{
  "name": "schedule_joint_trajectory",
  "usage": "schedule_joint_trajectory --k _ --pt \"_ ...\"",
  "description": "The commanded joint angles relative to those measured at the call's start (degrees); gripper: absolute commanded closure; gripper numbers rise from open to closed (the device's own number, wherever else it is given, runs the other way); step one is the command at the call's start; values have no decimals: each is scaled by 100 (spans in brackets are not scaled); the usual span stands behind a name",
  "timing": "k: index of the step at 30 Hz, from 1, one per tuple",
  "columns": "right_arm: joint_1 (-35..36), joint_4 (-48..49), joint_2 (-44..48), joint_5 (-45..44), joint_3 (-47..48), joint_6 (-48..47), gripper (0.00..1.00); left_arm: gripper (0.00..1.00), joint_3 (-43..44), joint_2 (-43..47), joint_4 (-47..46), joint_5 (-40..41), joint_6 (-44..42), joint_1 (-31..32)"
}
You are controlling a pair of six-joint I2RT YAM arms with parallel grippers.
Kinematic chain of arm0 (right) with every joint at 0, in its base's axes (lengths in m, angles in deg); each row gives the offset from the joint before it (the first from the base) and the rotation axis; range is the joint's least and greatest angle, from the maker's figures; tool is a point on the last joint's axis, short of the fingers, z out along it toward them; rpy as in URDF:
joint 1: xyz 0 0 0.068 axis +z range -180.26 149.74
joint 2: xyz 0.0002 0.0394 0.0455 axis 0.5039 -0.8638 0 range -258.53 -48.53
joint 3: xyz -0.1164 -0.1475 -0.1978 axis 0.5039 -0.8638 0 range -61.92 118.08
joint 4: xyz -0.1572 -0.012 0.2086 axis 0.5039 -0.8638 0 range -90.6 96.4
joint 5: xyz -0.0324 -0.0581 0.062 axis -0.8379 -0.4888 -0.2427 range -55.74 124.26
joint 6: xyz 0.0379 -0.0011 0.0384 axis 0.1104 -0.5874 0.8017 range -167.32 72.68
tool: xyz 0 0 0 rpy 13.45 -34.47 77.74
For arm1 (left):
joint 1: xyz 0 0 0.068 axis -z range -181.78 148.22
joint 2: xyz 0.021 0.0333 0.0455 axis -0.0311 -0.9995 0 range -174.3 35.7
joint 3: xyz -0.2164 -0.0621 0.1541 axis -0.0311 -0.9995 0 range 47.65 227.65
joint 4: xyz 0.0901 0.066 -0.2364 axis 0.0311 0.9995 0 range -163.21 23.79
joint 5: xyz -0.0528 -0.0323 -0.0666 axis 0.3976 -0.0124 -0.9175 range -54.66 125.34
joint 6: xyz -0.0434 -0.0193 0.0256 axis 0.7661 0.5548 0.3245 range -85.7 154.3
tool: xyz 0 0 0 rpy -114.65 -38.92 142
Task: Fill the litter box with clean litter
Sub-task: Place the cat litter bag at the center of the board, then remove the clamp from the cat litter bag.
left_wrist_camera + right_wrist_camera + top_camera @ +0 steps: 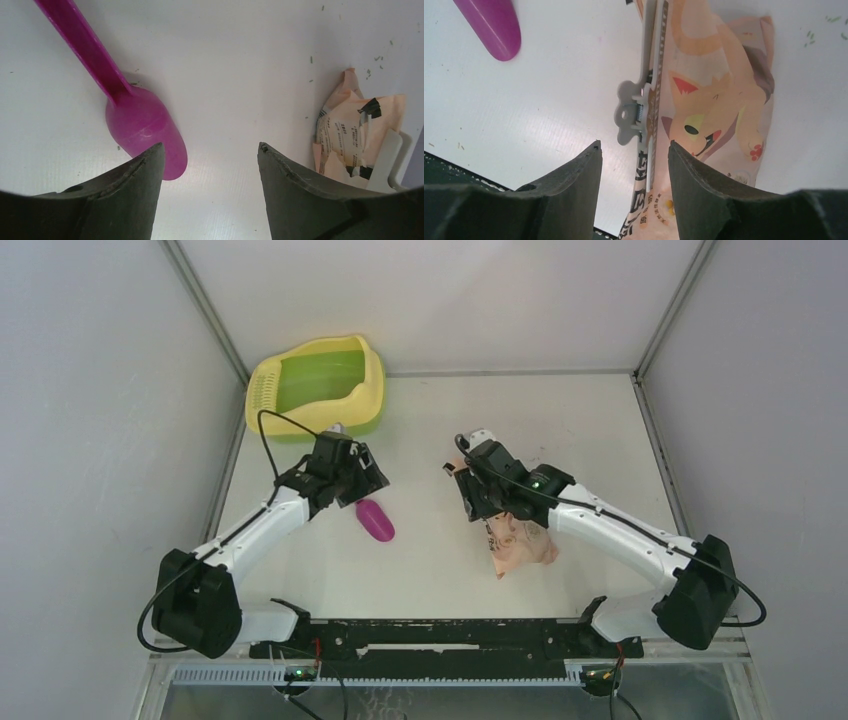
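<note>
Nearest, the right gripper (634,144) hovers with fingers spread over the grey clip (636,112) on the pink-orange bag (724,100), clamping nothing. A few specks of clean litter (376,59) dot the table (440,570) beside the bag. The left gripper (210,146), jaws apart and empty, hangs just beside the magenta scoop (145,125). Farthest, in the far-left corner, sits the litter box (372,380), long axis across the table, grille (262,390) toward the left wall.
</note>
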Motion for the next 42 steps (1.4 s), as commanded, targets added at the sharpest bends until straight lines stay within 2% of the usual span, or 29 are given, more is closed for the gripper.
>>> schedule_joint_trajectory --k 1,11,16,21,24,31,33,42 --pt "208 -108 -282 -531 492 49 42 27 -105 2 -412 -267 160 138" --pt "479 -513 -948 -1136 1228 25 43 23 108 -728 -952 -481 577 507" --pt "476 -723 -1185 -1482 1385 115 58 23 260 -1023 -1186 -573 769 711" --pt "472 -834 -1282 -1578 1395 148 61 23 380 -1234 -1303 -622 869 866" --pt "476 -890 -1267 -1672 1399 203 68 23 411 -1298 -1327 -620 900 913" --pt "450 -849 -962 -1879 1398 226 94 23 439 -1297 -1333 -594 910 954" --pt "446 -799 -830 -1871 1400 206 99 23 440 -1295 -1325 -592 902 962" --pt "316 -648 -106 -1716 1402 133 100 23 436 -1278 -1285 -567 901 995"
